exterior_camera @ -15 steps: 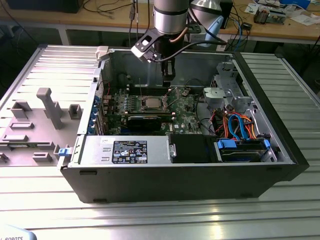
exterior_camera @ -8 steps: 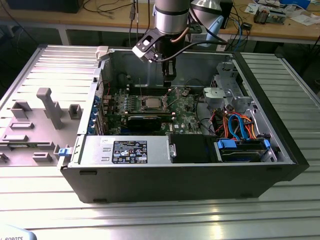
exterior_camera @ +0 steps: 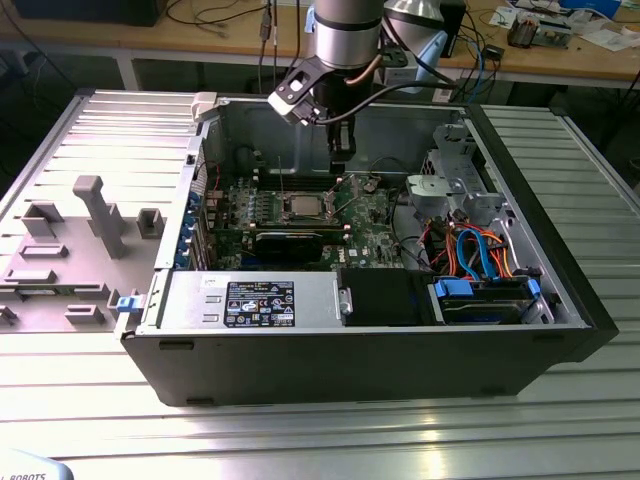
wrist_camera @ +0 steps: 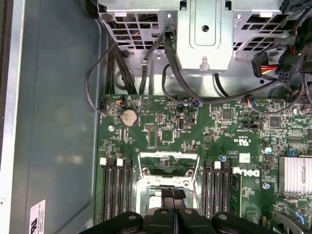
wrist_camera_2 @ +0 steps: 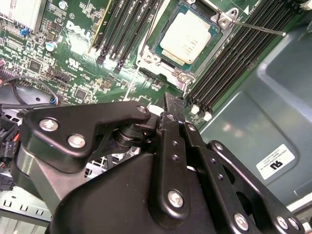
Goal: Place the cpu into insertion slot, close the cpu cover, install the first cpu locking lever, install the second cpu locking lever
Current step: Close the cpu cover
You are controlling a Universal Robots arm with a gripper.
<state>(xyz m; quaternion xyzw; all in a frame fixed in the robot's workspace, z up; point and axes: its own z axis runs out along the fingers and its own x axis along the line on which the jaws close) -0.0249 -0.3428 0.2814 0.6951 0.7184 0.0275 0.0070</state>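
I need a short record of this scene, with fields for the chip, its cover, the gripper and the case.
cpu: lying flat in the insertion slot, silver top up
cpu cover: seems raised open, not over the cpu
gripper: shut, low over the motherboard, close to the slot
computer case: open, lying on a ribbed metal table

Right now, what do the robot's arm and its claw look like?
The arm is a round, shiny silver-grey tube. At its end is the gripper, all black, built from flat jointed bars held together by silver screws. A small black-and-white box is fixed on its side, and black cables loop off the wrist.
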